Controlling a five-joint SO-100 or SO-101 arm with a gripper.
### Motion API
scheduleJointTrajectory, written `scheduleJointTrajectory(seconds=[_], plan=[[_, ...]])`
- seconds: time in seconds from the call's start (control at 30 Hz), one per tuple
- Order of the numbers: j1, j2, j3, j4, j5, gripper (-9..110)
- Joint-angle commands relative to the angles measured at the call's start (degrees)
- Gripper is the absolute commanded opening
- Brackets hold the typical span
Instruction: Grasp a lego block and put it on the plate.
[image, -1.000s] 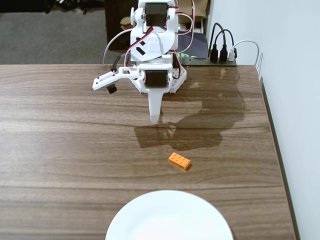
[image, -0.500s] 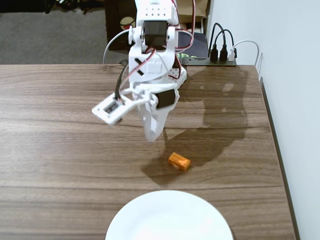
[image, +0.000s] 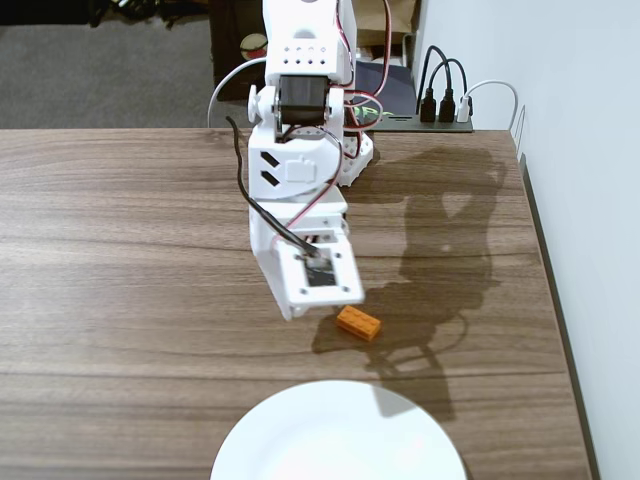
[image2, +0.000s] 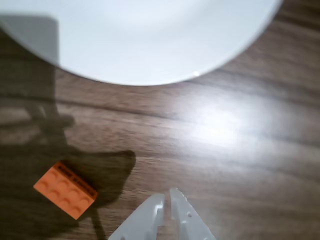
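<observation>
The lego block (image: 358, 323) is lying flat on the wooden table (image: 120, 260), studs up, skewed to the table's grain; in the fixed view it is sitting right of centre, just beyond the far rim of the plate (image: 338, 440) but not touching it. In the wrist view the lego block (image2: 65, 190) is showing at lower left, angled, with its two rows of studs plain to see. It is looking like a light, hard, rigid piece of plastic — smooth-sided and a little slippery, not fragile; a firm squeeze should not be harming it, though a glancing touch could easily be skating it across the wood. The best hold is probably across its short width, on the two long flat sides, with the jaws turned to match its skew; gripping over the studs or at a corner is likelier to be letting it twist out.

The gripper (image2: 168, 196) is hanging above the table just left of the brick in the fixed view, holding nothing; in the wrist view its two pale fingertips (image2: 186, 215) are lying nearly together with only a thin slit between them — so it would need opening before any descent. The arm's shadow is falling over the block and toward the plate.
</observation>
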Motion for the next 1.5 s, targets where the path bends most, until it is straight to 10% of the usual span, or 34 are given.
scheduleJointTrajectory(seconds=[0.0,0.63,1.47], plan=[[-1.67,-0.53,-4.83,3.96,-2.81,1],[-7.29,-3.78,-9.84,20.92,-11.43,1],[-8.09,-14.5,-14.59,12.66,-17.93,23]])
